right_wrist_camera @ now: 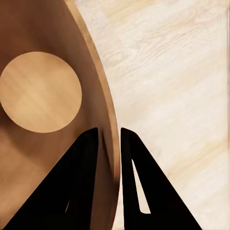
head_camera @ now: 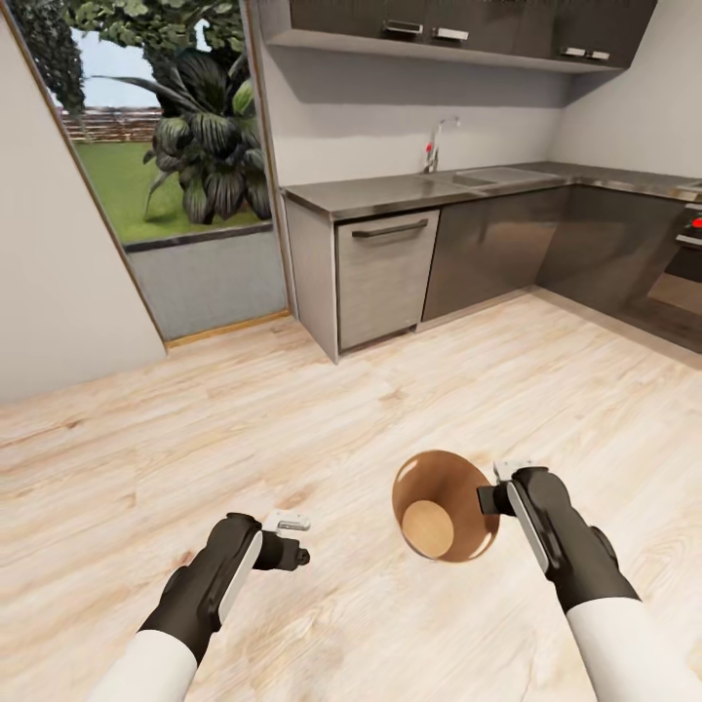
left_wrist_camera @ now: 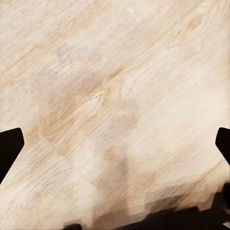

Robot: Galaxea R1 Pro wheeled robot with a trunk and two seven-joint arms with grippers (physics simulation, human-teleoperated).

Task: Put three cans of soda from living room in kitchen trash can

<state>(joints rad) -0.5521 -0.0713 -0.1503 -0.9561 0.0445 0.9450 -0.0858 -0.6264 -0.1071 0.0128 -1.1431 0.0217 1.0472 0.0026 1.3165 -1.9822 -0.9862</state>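
The trash can (head_camera: 458, 483) is a round bin with a smooth orange-brown inside and a pale round bottom (right_wrist_camera: 40, 91); it is tilted so I look into it, and nothing lies inside. My right gripper (head_camera: 495, 487) is shut on its rim (right_wrist_camera: 112, 139), one finger inside the wall and one outside. My left gripper (head_camera: 290, 536) hangs open over the bare wood floor (left_wrist_camera: 115, 96), its fingertips (left_wrist_camera: 9, 143) wide apart with nothing between them. The soda cans are out of view.
I am in the kitchen. A grey counter (head_camera: 409, 190) with a sink and tap (head_camera: 434, 146) runs along the back, a dishwasher (head_camera: 385, 273) at its left end. A large window (head_camera: 166, 146) onto the garden is at far left, an oven (head_camera: 687, 263) at far right.
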